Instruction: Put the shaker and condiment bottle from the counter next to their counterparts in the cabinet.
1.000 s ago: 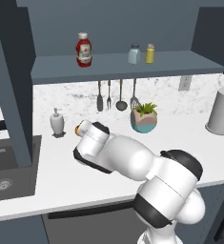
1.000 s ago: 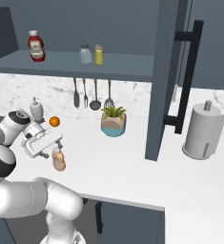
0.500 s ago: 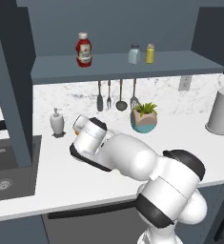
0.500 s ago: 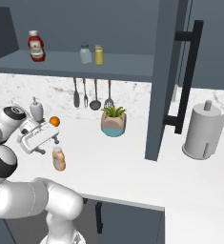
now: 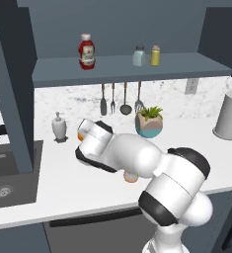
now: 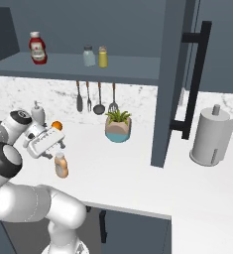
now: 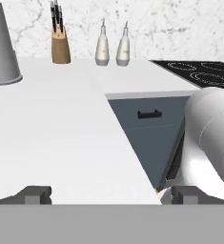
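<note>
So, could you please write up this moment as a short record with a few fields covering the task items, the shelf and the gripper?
shaker: small pale blue-grey shaker with grey cap, upright on the cabinet shelf beside the small yellow shaker with tan cap
condiment bottle: short peach-orange bottle with whitish cap, upright on the white counter
ketchup: red ketchup bottle with white cap, alone at the shelf's left end
cabinet: dark blue-grey wall cabinet, open shelf
gripper: two-finger gripper, just above the condiment bottle, fingers apart, holding nothing

Kitchen: white counter (image 6: 138,168), sink (image 5: 4,190), stovetop (image 7: 199,71), hanging utensils (image 6: 95,96).
</note>
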Robot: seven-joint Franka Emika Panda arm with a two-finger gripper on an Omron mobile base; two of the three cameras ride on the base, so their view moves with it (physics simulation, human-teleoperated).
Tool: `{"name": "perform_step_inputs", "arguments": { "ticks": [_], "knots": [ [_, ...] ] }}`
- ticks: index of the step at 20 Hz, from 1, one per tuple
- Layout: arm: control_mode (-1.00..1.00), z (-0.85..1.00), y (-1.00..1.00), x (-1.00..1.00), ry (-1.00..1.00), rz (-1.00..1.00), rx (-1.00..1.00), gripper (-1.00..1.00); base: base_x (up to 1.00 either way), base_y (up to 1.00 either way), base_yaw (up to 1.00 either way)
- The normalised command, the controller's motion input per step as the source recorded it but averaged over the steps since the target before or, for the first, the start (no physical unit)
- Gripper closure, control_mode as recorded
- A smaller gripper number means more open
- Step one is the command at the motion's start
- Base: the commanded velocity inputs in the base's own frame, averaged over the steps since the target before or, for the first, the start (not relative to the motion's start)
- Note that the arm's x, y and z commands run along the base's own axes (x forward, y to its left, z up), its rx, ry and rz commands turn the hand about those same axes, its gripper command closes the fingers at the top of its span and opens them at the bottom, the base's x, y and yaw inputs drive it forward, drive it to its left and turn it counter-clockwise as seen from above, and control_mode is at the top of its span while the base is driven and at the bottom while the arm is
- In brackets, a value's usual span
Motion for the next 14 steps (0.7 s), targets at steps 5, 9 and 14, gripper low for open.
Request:
{"name": "perform_step_inputs", "arguments": {
  "ticks": [5, 9, 14],
  "knots": [
    [-1.00, -0.01, 0.00, 0.33, 0.00, 0.00, 0.00, -1.00, 0.00, 0.00, 0.00],
    [-1.00, -0.12, 0.03, 0.09, 0.00, 0.00, 0.00, -1.00, 0.00, 0.00, 0.00],
    [-1.00, -0.17, 0.09, 0.00, 0.00, 0.00, 0.00, -1.00, 0.00, 0.00, 0.00]
  ]
}}
